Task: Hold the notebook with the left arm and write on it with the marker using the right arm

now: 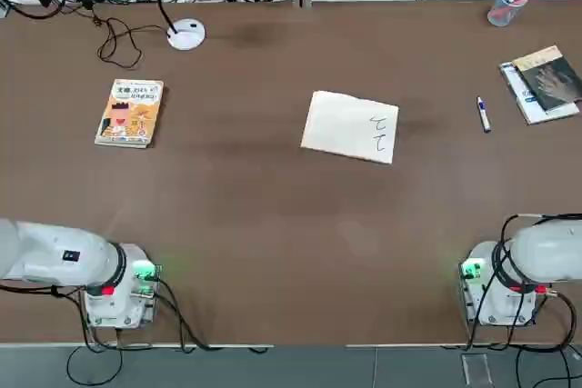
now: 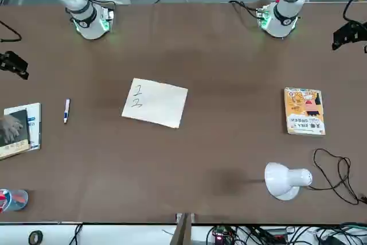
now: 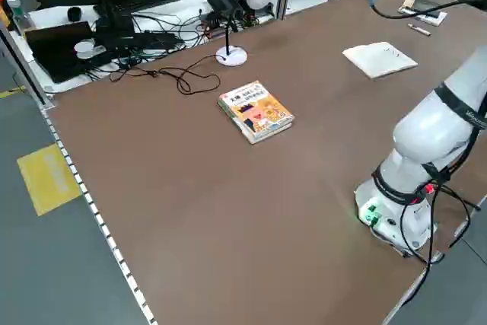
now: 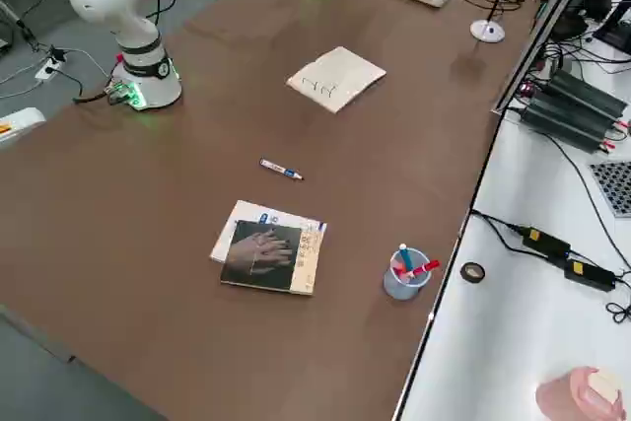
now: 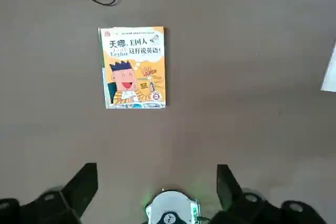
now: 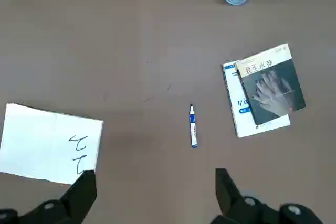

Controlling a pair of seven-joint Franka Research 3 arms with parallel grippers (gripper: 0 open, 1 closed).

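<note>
Right gripper (image 6: 152, 192), jaws open and empty, should descend squarely over the marker (image 6: 193, 126) beside the notebook (image 6: 50, 142).

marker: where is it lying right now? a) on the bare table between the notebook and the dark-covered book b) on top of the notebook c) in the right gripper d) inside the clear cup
a: the marker lies flat on the bare table, apart from the notebook on one side and the dark-covered book on the other, with no gripper near it.
</note>
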